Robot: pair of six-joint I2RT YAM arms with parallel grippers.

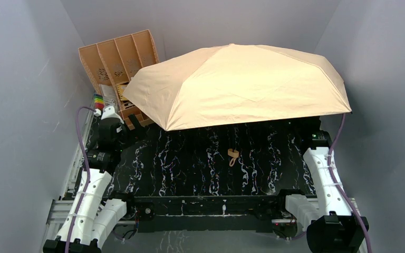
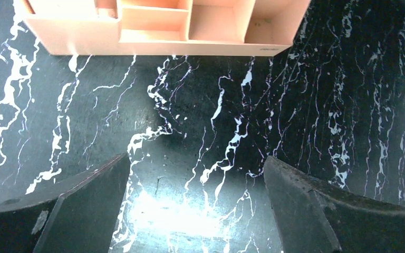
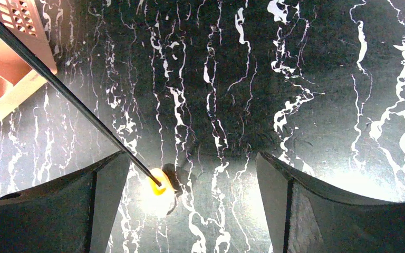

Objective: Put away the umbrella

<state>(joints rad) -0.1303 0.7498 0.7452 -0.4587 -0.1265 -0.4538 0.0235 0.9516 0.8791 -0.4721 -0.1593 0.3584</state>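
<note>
The rigid orange-peach slotted plastic organizer (image 1: 117, 59) stands at the left rear of the black, white-veined worktop (image 1: 190, 171). The left fingers (image 2: 84, 203) hover spread wide above bare worktop just in front of the organizer and hold nothing.

The pale peach-beige fabric folding umbrella (image 1: 237, 84) stands fully open across the rear centre and right of the worktop. Its left edge overlaps the organizer's right side. A small tan wrist loop (image 1: 233, 156) shows below the canopy's front edge.

The right fingers (image 3: 321, 205) are also spread wide and empty, well above the worktop under the canopy's right side. The umbrella's thin dark shaft with its handle reaches the worktop between them, nearer the finger on the left of that view.

Judgement: no step is complete, and the first approach is in hand. The next move calls for a hold on the shaft or handle under the canopy, so that the canopy can be collapsed before stowing. The organizer beside it could be knocked.
</note>
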